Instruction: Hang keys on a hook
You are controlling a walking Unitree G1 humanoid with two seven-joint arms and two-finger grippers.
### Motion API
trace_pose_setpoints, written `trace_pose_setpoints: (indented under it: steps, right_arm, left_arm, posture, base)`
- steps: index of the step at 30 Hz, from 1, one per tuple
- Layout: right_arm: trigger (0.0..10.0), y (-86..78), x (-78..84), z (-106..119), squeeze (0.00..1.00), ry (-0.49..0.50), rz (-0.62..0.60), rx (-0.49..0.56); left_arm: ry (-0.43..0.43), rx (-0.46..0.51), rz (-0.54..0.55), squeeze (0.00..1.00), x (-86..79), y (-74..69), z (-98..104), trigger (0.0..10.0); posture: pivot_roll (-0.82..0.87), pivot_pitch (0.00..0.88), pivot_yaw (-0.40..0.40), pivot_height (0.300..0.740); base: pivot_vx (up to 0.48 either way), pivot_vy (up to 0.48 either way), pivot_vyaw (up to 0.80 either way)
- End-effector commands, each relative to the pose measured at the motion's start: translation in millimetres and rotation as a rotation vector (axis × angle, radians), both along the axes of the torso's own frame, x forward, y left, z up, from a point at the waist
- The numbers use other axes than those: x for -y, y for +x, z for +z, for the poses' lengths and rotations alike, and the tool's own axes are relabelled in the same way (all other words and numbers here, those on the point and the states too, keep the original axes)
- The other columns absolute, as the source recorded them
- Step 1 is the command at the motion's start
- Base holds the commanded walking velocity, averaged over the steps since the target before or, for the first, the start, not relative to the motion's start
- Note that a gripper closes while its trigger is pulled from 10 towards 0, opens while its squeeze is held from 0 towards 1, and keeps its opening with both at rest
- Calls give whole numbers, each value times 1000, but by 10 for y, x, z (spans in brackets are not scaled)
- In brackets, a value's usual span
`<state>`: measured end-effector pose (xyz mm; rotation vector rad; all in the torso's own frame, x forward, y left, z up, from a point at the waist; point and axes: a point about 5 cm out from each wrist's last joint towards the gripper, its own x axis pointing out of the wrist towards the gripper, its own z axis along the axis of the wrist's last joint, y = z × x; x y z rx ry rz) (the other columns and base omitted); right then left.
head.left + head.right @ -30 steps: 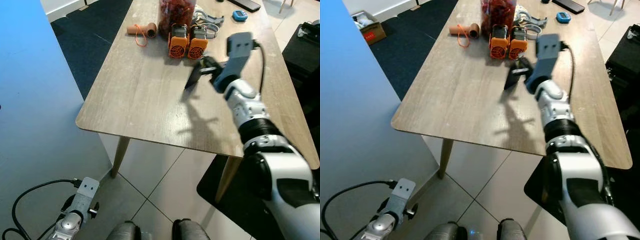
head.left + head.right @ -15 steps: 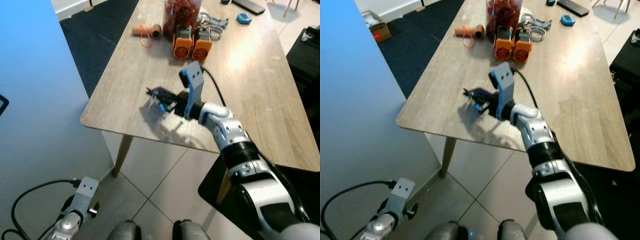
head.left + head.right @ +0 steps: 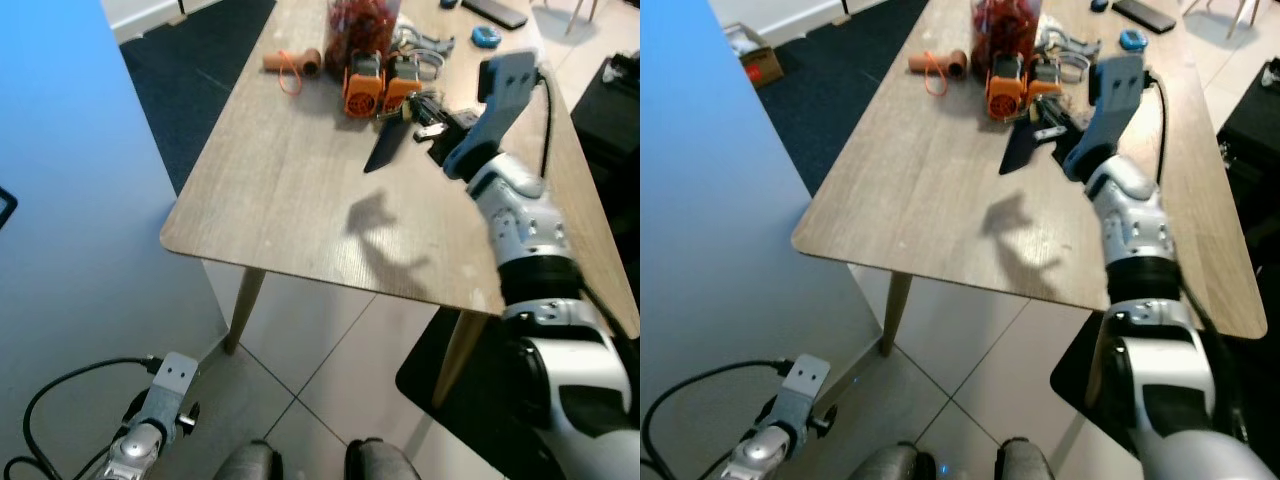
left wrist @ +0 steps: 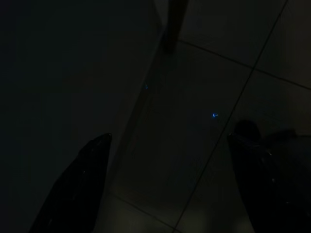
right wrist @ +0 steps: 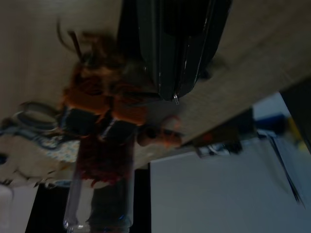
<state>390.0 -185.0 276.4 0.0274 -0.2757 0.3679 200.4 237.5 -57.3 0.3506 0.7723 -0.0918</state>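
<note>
I've got the right tool (image 3: 400,135) over the counter (image 3: 290,190), and it's closed. Just beyond it, a clear jar (image 3: 352,25) holding something red. Keys: in the right tool's fingers.

The right arm reaches out over the table (image 3: 300,200), wrist cocked, its right gripper (image 3: 395,135) held above the far end with fingers together. The left gripper (image 4: 170,189) hangs idle beside the table leg, fingers spread.

The right gripper (image 3: 395,135), half a second ago low near the table's (image 3: 290,190) front edge, is now raised beside the orange blocks (image 3: 375,85).
</note>
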Motion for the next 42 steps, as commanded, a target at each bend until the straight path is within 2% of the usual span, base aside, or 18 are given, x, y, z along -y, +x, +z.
trace_pose_setpoints:
  steps: [1,4,5,6,7,8,9,10,11,12,13,15,19,20,26,28,32,42]
  right_arm:
    - [10000,18,244,57,0,88,-137,-13]
    - [10000,18,367,89,0,138,-171,-15]
    - [10000,-9,346,92,0,123,-83,-23]
    - [10000,-9,346,92,0,123,-83,-23]
    - [10000,1,503,73,0,162,-206,-43]
    - [10000,-15,432,34,0,164,-126,-58]
    - [10000,-15,432,34,0,164,-126,-58]
    - [10000,-72,239,-26,0,129,42,-85]
    - [10000,-72,239,-26,0,129,42,-85]
    - [10000,-129,92,-69,0,107,168,-103]
    - [10000,-129,92,-69,0,107,168,-103]
    - [10000,-64,167,-99,0,149,2,-107]
    - [10000,-120,5,-60,0,177,112,-85]
    - [10000,-93,48,-13,0,243,67,-85]
    - [10000,-71,112,104,0,304,30,-54]
    - [10000,-73,130,158,0,311,11,-28]
    - [10000,-110,206,310,0,239,-128,90]
    - [10000,-144,196,434,0,265,-160,149]
  left_arm:
    - [-1,-26,15,235,-22,-81,-43,10000]
    - [-2,-26,17,235,-25,-88,-45,10000]
    - [-3,-28,17,235,-24,-101,-51,10000]
    - [-3,-28,17,235,-24,-101,-51,10000]
    - [-3,-30,18,235,-24,-110,-56,10000]
    - [-3,-33,14,235,-22,-118,-60,10000]
    - [-3,-33,14,235,-22,-118,-60,10000]
    - [-3,-36,11,235,-22,-120,-62,10000]
    - [-3,-36,11,235,-22,-120,-62,10000]
    - [-3,-38,9,235,-23,-121,-63,10000]
    - [-3,-38,9,235,-23,-121,-63,10000]
    - [-3,-35,11,235,-19,-111,-60,10000]
    - [-3,-32,11,235,-18,-96,-53,10000]
    - [-2,-32,15,235,-20,-90,-51,10000]
    - [-3,-35,14,235,-25,-89,-50,10000]
    - [-3,-35,14,231,-26,-91,-50,10000]
    - [-5,-35,15,235,-31,-89,-48,10000]
    - [-7,-34,14,235,-28,-95,-51,10000]
  posture:
    - [67,174,-39,740]
    - [67,174,-39,740]
    - [65,174,-38,740]
    - [65,174,-38,740]
    - [65,175,-39,740]
    - [61,175,-33,740]
    - [61,175,-33,740]
    - [60,175,-30,740]
    - [60,175,-30,740]
    - [60,174,-31,740]
    - [60,174,-31,740]
    - [61,176,-31,740]
    - [66,178,-33,740]
    - [66,178,-33,740]
    - [66,178,-30,740]
    - [66,179,-30,740]
    - [65,179,-29,740]
    - [63,180,-31,740]
  base:
    - [0,0,0]
    - [0,0,0]
    - [0,0,0]
    - [0,0,0]
    - [0,0,0]
    - [0,0,0]
    - [0,0,0]
    - [0,0,0]
    - [0,0,0]
    - [0,0,0]
    - [0,0,0]
    - [0,0,0]
    - [0,0,0]
    - [0,0,0]
    - [0,0,0]
    - [0,0,0]
    - [0,0,0]
    - [0,0,0]
